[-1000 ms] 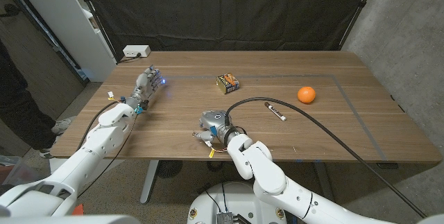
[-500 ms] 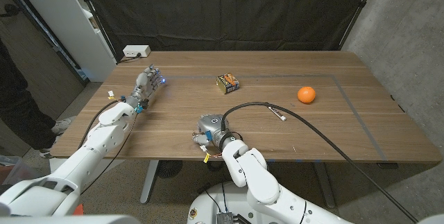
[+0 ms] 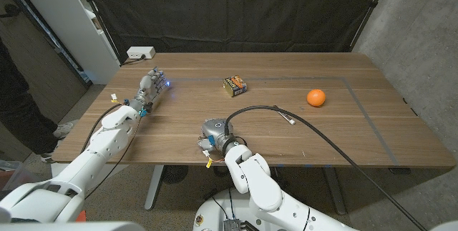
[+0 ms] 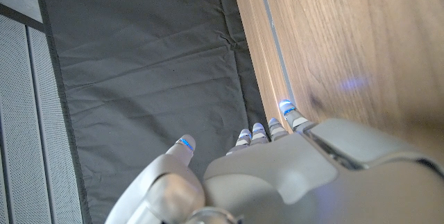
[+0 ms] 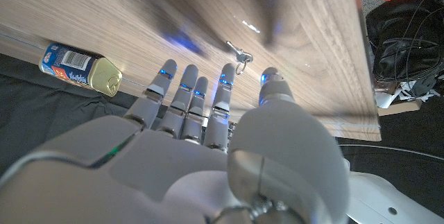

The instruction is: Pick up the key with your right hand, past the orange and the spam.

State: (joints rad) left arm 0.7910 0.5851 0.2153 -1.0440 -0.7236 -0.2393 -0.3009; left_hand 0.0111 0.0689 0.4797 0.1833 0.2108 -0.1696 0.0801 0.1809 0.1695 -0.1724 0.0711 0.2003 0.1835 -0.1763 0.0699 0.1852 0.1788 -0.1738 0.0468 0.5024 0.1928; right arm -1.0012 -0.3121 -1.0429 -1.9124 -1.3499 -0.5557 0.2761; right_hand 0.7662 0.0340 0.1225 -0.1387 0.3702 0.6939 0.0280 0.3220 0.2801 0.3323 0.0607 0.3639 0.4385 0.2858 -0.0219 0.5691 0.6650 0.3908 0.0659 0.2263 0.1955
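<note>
The key (image 3: pixel 289 120) looks small, thin, stiff and light, lying flat on the wooden table (image 3: pixel 372 138), so it likely needs a fingertip pinch at its ringed head. It lies at seven o'clock from the spam (image 3: pixel 235 85) and eight o'clock from the orange (image 3: pixel 315 97). The right hand (image 3: pixel 215 134), at the near edge, holds nothing, fingers apart.

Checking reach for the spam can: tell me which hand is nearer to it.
Right. The right hand sits near the table's front edge, just in front of the spam can; the left hand rests farther off to the can's left.
</note>
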